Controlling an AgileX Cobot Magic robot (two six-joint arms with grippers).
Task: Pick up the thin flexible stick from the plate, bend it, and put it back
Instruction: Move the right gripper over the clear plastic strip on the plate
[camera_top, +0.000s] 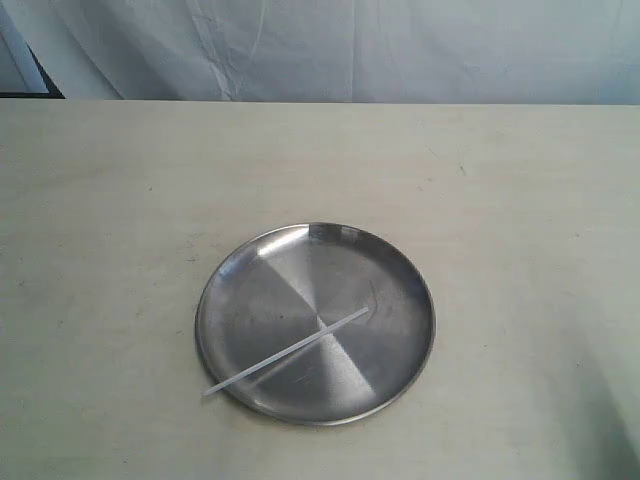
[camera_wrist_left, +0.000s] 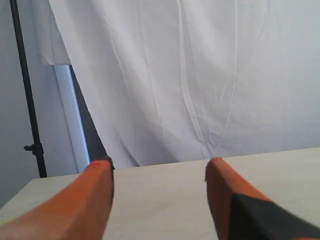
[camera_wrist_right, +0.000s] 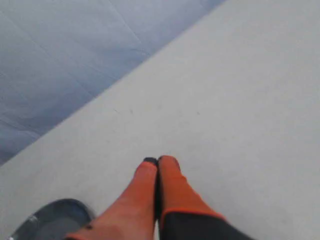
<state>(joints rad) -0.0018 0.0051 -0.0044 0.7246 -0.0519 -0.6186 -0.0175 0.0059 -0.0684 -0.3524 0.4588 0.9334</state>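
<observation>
The thin flexible stick (camera_top: 288, 352) lies slantwise on the plate (camera_top: 400, 270), one end poking past the rim over the counter (camera_top: 100, 200), likely the easiest spot to pinch. My left gripper (camera_wrist_left: 159, 164) is about half open and empty. My right gripper (camera_wrist_right: 157, 161) is closed on nothing, well away from the plate.

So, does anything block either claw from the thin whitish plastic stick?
Nothing visible does: the thin translucent whitish stick lies uncovered across the round brushed-steel plate, one end overhanging its rim.

How my cameras sit
Exterior looks steeply down, plate (camera_top: 260, 280) toward six o'clock; my right wrist, low, shares its rim; left faces the curtain (camera_wrist_left: 200, 75).
</observation>
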